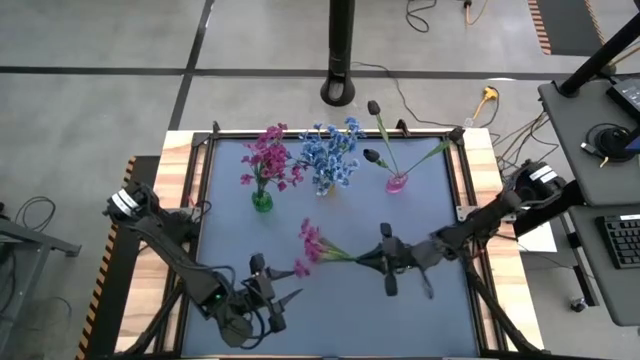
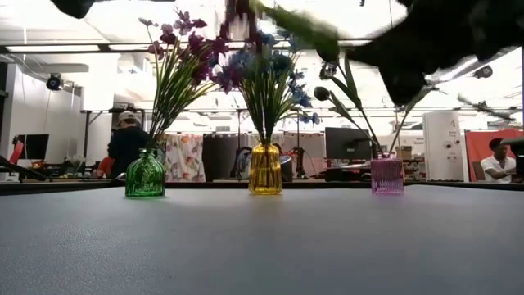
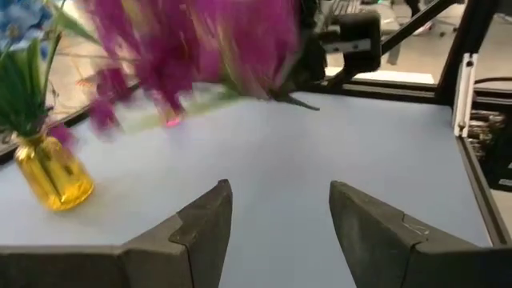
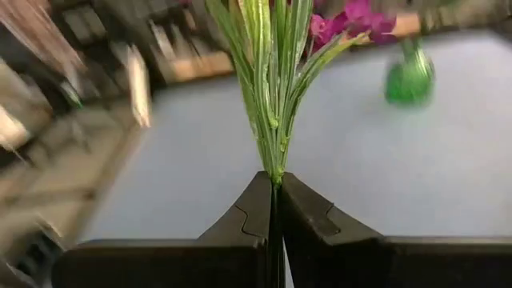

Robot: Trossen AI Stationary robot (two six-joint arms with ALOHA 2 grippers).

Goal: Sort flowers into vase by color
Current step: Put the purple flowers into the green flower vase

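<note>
Gripping a magenta-pink sprig (image 1: 312, 247) by its stem, the right gripper (image 1: 386, 258) is seen clamped tight. The left gripper (image 1: 283, 305) is held open near the table's (image 1: 420, 220) front edge.

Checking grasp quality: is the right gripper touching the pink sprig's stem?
Touching. The right wrist view shows the right gripper shut on the pink sprig, green stems pinched between its fingers.

Both arms (image 1: 180, 255) matte black, jointed tubes, black cables along links; white label on each base; fingers (image 3: 200, 228) dark, wedge-shaped.
</note>
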